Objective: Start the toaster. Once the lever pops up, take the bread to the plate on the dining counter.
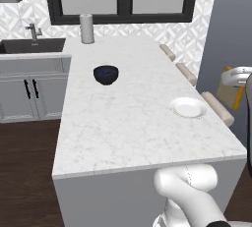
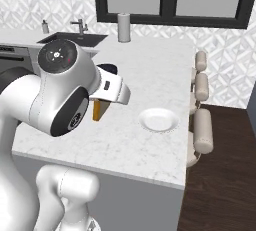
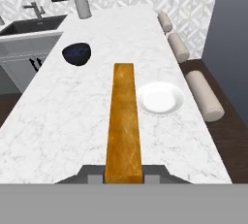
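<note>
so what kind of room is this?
A home kitchen, rendered. There is a long white marble island with stools along one side, a dark sink with a faucet over grey cabinets, and a plate and a dark blue bowl set out.

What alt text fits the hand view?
The pincer holds a golden-tan bread slice edge-on above the white marble dining counter. An empty white plate sits just right of the slice. A dark blue bowl and a paper towel roll lie farther back.
</note>
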### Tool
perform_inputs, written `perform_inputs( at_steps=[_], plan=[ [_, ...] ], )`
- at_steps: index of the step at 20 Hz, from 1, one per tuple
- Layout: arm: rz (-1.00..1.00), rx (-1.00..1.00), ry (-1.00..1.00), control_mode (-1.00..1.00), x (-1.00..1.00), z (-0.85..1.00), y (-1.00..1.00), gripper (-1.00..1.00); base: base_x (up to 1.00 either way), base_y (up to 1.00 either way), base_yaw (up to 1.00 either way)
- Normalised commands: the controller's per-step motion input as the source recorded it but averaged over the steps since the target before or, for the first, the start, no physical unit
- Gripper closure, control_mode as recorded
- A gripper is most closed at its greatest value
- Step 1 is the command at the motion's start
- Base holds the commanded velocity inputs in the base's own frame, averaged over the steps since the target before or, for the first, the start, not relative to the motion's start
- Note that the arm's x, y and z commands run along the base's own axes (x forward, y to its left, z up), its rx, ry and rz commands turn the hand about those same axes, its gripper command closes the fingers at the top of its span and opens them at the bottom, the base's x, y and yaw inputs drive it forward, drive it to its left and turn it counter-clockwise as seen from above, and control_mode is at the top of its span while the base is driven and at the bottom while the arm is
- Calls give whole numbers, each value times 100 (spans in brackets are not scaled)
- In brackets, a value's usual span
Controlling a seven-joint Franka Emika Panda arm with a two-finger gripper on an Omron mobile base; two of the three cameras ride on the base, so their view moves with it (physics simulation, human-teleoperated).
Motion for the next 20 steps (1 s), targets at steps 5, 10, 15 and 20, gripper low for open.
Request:
perform_inputs(
  at_steps=[5, 10, 15, 20],
  plan=[
    [0, 0, 0, 100, 0, 0, 0, 100, 0, 0, 0],
    [0, 0, 1, -100, 11, 0, 0, 100, 0, 0, 0],
    [5, 0, 14, -100, 67, 0, -1, 100, 0, 0, 0],
    [5, 0, 18, -100, 76, -4, 0, 100, 0, 0, 0]
  ],
)
